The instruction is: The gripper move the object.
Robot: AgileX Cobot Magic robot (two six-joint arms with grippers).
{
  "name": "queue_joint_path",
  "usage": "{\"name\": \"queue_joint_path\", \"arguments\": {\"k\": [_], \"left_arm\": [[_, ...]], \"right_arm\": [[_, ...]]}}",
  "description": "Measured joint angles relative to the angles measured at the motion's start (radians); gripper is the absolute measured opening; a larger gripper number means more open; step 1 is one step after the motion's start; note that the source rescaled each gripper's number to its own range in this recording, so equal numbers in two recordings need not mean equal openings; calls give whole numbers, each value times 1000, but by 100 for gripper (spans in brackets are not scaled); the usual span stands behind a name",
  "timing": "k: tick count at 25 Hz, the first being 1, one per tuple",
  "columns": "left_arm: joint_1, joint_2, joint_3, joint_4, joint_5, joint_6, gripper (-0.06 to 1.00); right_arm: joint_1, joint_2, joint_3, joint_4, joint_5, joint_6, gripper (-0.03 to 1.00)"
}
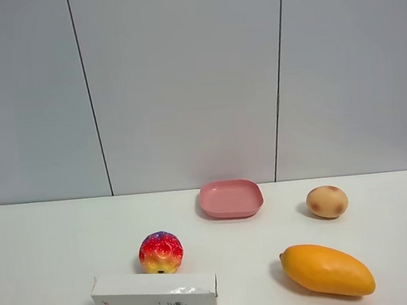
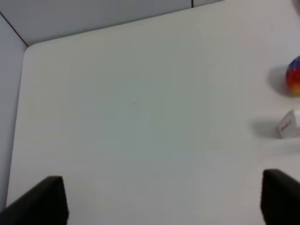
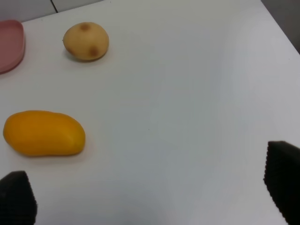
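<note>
The long white carton (image 1: 157,300) with a small red logo and black print lies at the front left of the white table. One end of it shows in the left wrist view (image 2: 288,124). Neither arm shows in the exterior high view. My left gripper (image 2: 164,199) is open above bare table, well apart from the carton; its black fingertips (image 2: 44,199) stand far apart. My right gripper (image 3: 150,197) is open over bare table beside the mango, its black fingertips (image 3: 283,176) wide apart and empty.
A rainbow-coloured ball (image 1: 160,252) sits just behind the carton. A pink tray (image 1: 230,198) is at the back middle, a potato (image 1: 327,202) at the back right and a mango (image 1: 327,269) at the front right. The table's edge (image 2: 21,93) runs near the left gripper.
</note>
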Motion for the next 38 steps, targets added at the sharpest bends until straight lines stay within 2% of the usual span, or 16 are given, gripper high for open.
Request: {"name": "queue_joint_path", "arguments": {"k": [4,8,13,17,19,26,30,38], "left_arm": [[1,-167,115,-3,0,-38,97],[1,-286,216,18,0,-110,98],[1,-371,326,27,0,-138,98],[1,-378,402,-18,-16,-132,98],[1,-378,409,-40,-33,-120,98],[1,-378,413,-35,-61,-127,98],[1,-379,447,-20,-140,-111,98],[1,-379,454,-20,-156,-104,98]], "right_arm": [[0,0,0,0,0,0,100],[0,0,0,0,0,0,100],[0,0,0,0,0,0,100],[0,0,0,0,0,0,100],[0,0,0,0,0,0,100],[0,0,0,0,0,0,100],[0,0,0,0,0,0,100],[0,0,0,0,0,0,100]]}}
